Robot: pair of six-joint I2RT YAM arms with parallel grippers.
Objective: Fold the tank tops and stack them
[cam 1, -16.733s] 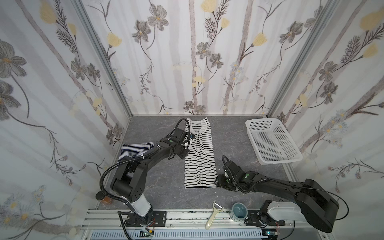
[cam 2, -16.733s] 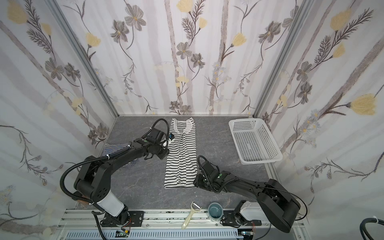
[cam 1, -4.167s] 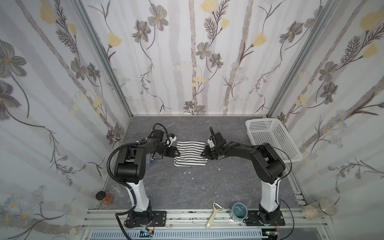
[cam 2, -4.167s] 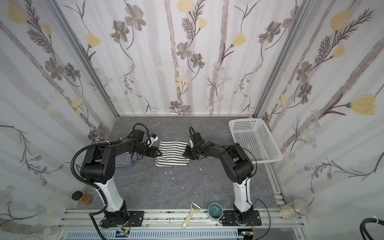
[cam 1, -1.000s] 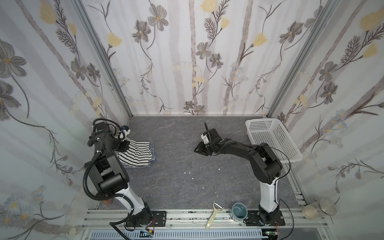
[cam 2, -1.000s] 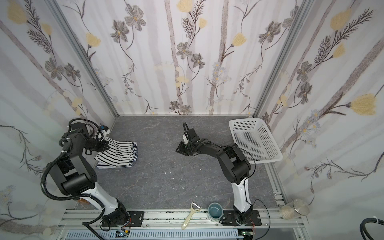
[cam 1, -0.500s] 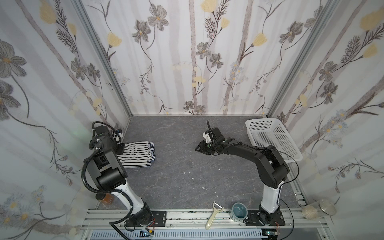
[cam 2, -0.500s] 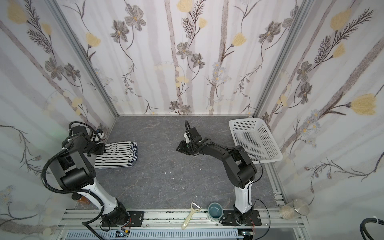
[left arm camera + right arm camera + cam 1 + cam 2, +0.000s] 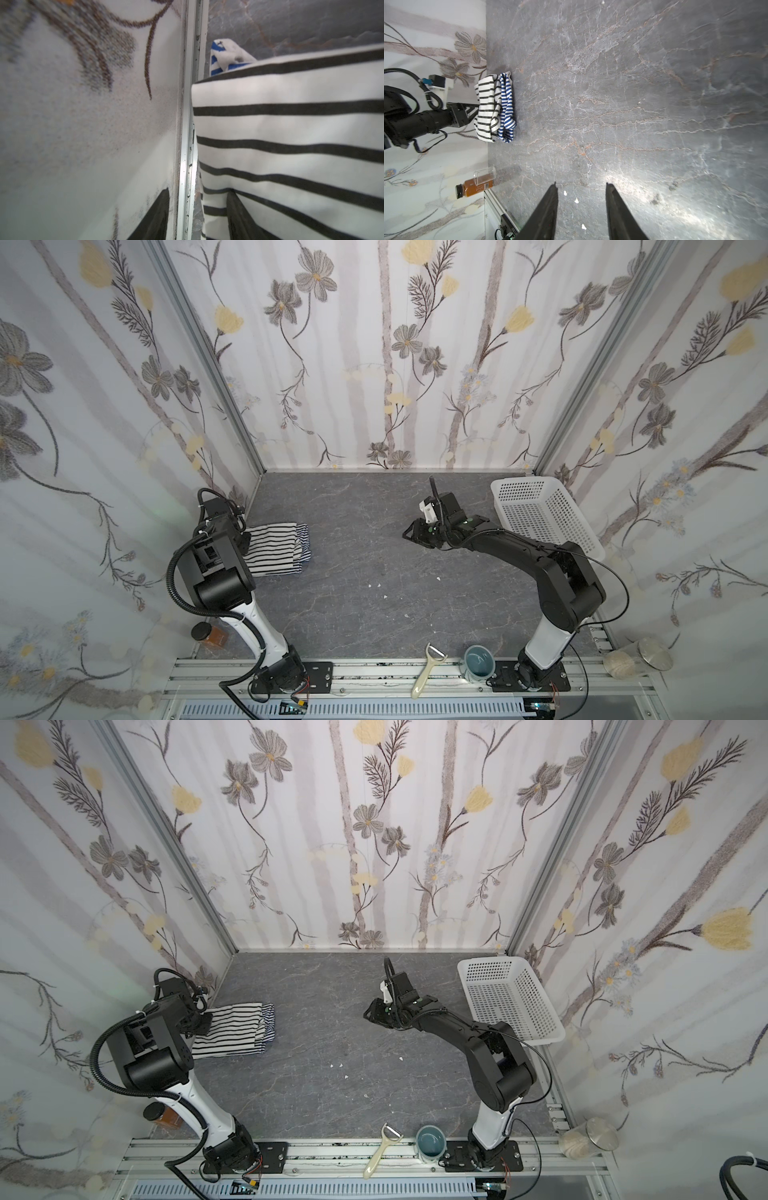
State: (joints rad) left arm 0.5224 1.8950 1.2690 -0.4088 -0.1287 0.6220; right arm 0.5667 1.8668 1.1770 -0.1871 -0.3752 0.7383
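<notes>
Black-striped top (image 9: 485, 104) apparently covers most of navy-striped top (image 9: 507, 104).

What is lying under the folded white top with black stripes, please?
The blue-striped top lies under the black-striped top. Only a strip along one side shows; the rest of it is covered.

Robot lab booth: floral wall panels (image 9: 374, 364), alu mounting rail (image 9: 374, 671).

Upper top (image 9: 272, 547) white, black stripes; lower top (image 9: 507, 104) blue-white stripes; table (image 9: 353, 605) grey marbled.
</notes>
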